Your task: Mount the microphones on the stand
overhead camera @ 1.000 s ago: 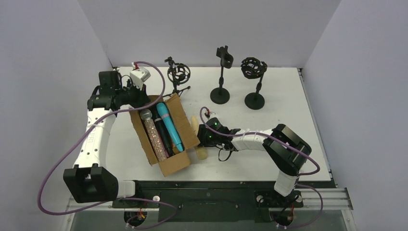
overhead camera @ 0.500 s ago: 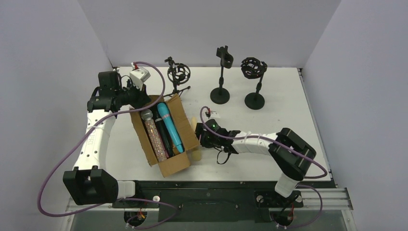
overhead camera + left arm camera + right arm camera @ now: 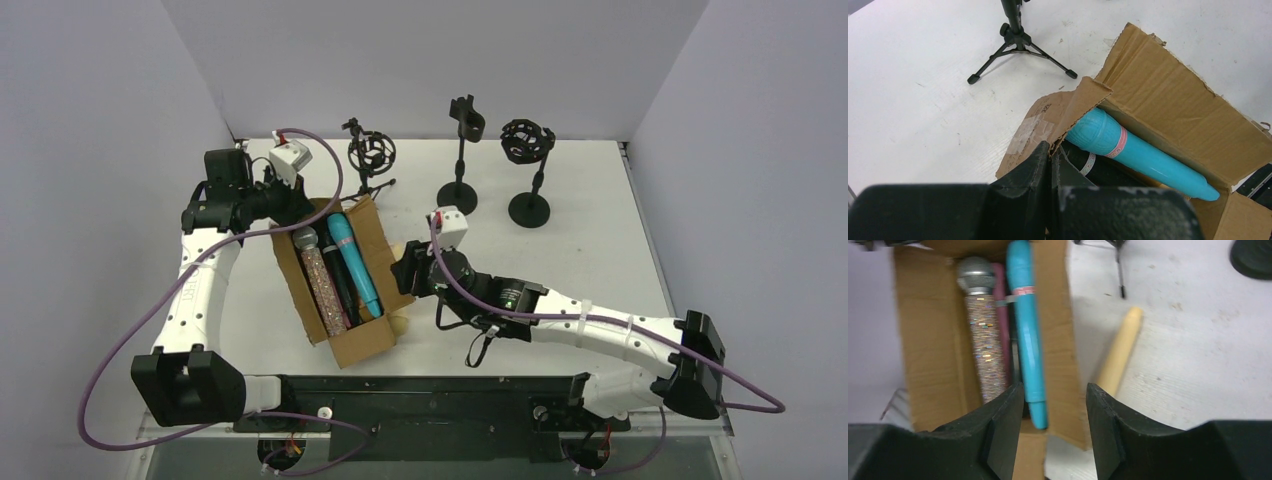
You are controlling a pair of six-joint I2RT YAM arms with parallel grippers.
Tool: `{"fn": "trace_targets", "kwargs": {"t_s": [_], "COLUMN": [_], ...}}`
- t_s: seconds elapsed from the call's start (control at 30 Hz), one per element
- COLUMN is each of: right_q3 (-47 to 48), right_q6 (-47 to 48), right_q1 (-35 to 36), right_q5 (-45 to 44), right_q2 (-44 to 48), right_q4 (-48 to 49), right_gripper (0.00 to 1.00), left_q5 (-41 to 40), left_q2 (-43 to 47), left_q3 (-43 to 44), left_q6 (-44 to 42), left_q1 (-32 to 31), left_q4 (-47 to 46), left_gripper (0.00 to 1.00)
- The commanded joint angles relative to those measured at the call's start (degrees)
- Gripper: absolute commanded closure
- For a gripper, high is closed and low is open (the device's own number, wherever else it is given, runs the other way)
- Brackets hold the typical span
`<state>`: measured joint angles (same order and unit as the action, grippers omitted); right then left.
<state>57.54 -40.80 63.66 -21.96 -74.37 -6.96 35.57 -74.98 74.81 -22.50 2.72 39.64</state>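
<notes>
**Four microphones in the box, one beside it**

The cardboard box [image 3: 383, 243] lies open on the white table [image 3: 600, 230], flaps spread. Four microphones lie side by side in it, heads toward its far end. The glittery microphone [image 3: 322, 285] with a grey mesh head is on the box's left. The teal microphone [image 3: 352, 262] with a pink band below its head is on the right. A black microphone and a dark pink one lie between them.

A cream microphone [image 3: 1120, 352], a plain, smooth stick, lies on the table just outside the box's right wall. From above, only its ends show from under the right arm.

The left gripper [image 3: 292, 207] is at the box's far left corner, clenched. In its wrist view the fingertips meet the edge of a flap, but I cannot tell whether card is pinched between them. The right gripper [image 3: 408, 272] hangs over the box's right wall with its fingers [image 3: 1005, 425] parted and nothing between them.

Beyond the box stand a tripod stand [image 3: 371, 155] and two round-based stands [image 3: 460, 150].
</notes>
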Motion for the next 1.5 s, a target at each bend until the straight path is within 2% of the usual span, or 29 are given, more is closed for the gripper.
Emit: {"fn": "trace_targets", "kwargs": {"t_s": [0.0, 0.27, 0.43, 0.63, 0.77, 0.87, 1.0, 1.2, 1.47], "right_q3": [10.94, 28.41, 32.38, 33.11, 40.97, 45.08, 44.45, 42.53, 39.41], "right_q6": [9.33, 15.96, 17.90, 14.65, 17.21, 19.48, 20.77, 17.18, 16.86], "right_q1": [5.12, 9.08, 8.19, 7.51, 8.52, 7.87, 6.45, 6.12, 5.33], "right_q5": [-3.69, 0.57, 0.41, -0.48, -2.37, -3.25, -4.18, -3.37, -3.64], "right_q2": [-2.80, -19.45, -24.23, -26.40, -30.25, -31.64, -32.79, -33.47, -33.55], "right_q4": [-7.14, -14.88, -15.57, -17.94, -26.04, -28.30, -25.95, -20.17, -17.95], "right_gripper": [0.55, 0.55, 0.55, 0.55, 0.55, 0.53, 0.53, 0.53, 0.53], "left_q5": [4.39, 3.44, 2.86, 2.73, 2.29, 2.31, 2.74, 3.17, 3.00], "left_q2": [1.50, 2.64, 2.95, 2.91, 3.24, 3.77, 3.73, 3.10, 3.50], "left_q3": [2.47, 2.13, 1.94, 1.58, 1.54, 1.26, 1.75, 2.07, 0.90], "left_q6": [2.70, 3.09, 2.70, 1.89, 1.54, 1.93, 2.24, 3.44, 4.13], "left_q1": [0.10, 0.09, 0.09, -0.06, -0.17, -0.22, -0.25, -0.54, -0.68], "left_q4": [-4.27, -4.12, -3.73, -2.62, -2.46, -3.15, -3.60, -4.10, -5.45], "left_gripper": [1.00, 1.00, 1.00, 1.00, 1.00, 1.00, 1.00, 1.00, 1.00]}}
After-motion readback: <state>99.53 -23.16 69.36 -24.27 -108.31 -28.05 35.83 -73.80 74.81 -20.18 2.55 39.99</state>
